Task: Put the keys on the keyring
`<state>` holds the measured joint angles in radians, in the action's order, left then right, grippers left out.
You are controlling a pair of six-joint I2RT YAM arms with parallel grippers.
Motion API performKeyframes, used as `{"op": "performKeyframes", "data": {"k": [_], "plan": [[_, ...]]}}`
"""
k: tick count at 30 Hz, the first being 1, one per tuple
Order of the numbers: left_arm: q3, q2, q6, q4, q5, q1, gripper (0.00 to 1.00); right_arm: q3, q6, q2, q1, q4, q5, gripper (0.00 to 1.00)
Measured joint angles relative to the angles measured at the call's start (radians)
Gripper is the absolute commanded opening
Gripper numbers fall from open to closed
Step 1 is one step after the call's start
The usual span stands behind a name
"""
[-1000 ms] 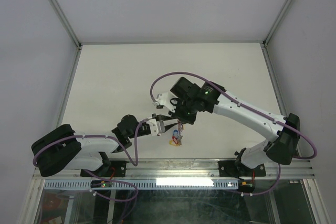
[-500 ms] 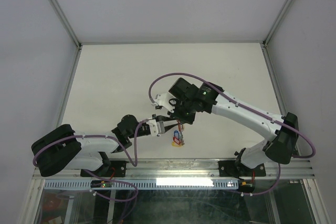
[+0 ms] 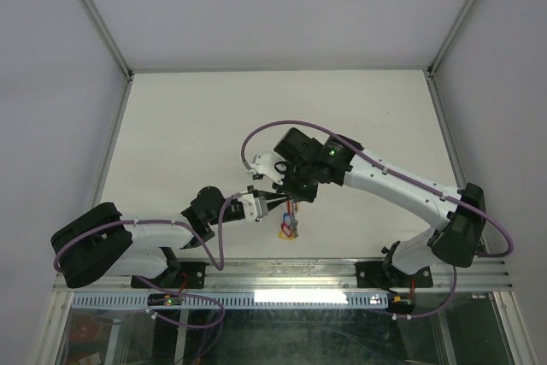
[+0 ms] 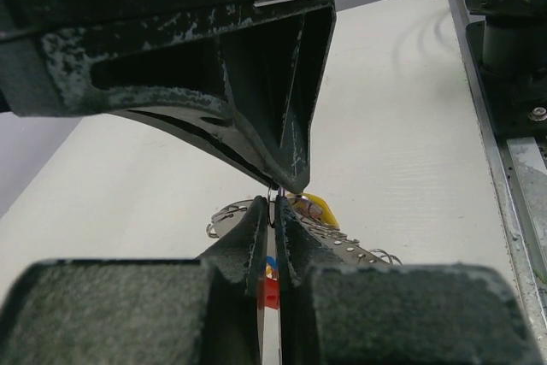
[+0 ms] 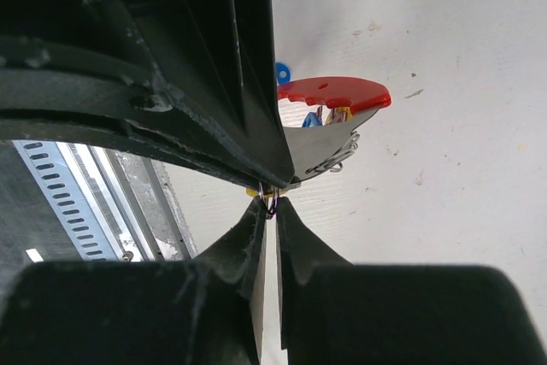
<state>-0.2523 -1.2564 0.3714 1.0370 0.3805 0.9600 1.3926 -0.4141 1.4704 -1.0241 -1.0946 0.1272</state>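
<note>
Both grippers are meeting tip to tip low over the white worktop (image 3: 188,126), toward its near edge. The black left gripper (image 4: 273,211) and black right gripper (image 5: 268,209) are each closing tightly at a small thin wire loop (image 5: 273,204); I cannot tell which is holding it. The D-shaped keyring with the red arc (image 5: 335,91) is showing just beside the left gripper. The tiny silvery keys with blue and yellow tags (image 3: 288,228) are hanging just beneath.

The left arm (image 3: 149,232) and right arm (image 3: 402,184) angle inward. The left gripper (image 4: 273,215) and right gripper (image 5: 270,211) meet tip to tip, jaws pinched nearly together.
</note>
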Motion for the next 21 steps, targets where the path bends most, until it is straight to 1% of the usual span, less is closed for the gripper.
{"op": "performKeyframes", "data": {"k": [2, 6, 9, 10, 12, 15, 18, 21], "plan": [[0.000, 0.000, 0.000, -0.001, 0.000, 0.000, 0.00, -0.004, 0.000, 0.000, 0.000, 0.006, 0.000, 0.19], [0.002, 0.000, -0.016, 0.005, 0.000, -0.015, 0.00, -0.041, 0.013, -0.019, -0.002, 0.069, 0.003, 0.42], [0.017, -0.002, -0.048, 0.050, 0.000, -0.040, 0.00, -0.092, 0.040, -0.069, -0.002, 0.146, 0.003, 0.55], [0.023, -0.003, -0.057, 0.065, -0.001, -0.047, 0.00, -0.115, 0.052, -0.097, -0.002, 0.176, 0.003, 0.57], [0.031, -0.010, -0.077, 0.095, -0.001, -0.059, 0.00, -0.156, 0.082, -0.161, 0.003, 0.233, 0.003, 0.59], [0.043, -0.021, -0.102, 0.134, -0.002, -0.066, 0.00, -0.212, 0.137, -0.261, 0.032, 0.327, -0.001, 0.52], [0.060, -0.038, -0.129, 0.188, -0.004, -0.072, 0.00, -0.288, 0.219, -0.364, 0.111, 0.441, 0.005, 0.46], [0.073, -0.056, -0.152, 0.239, -0.004, -0.079, 0.00, -0.393, 0.318, -0.450, 0.198, 0.563, 0.027, 0.44]]}}
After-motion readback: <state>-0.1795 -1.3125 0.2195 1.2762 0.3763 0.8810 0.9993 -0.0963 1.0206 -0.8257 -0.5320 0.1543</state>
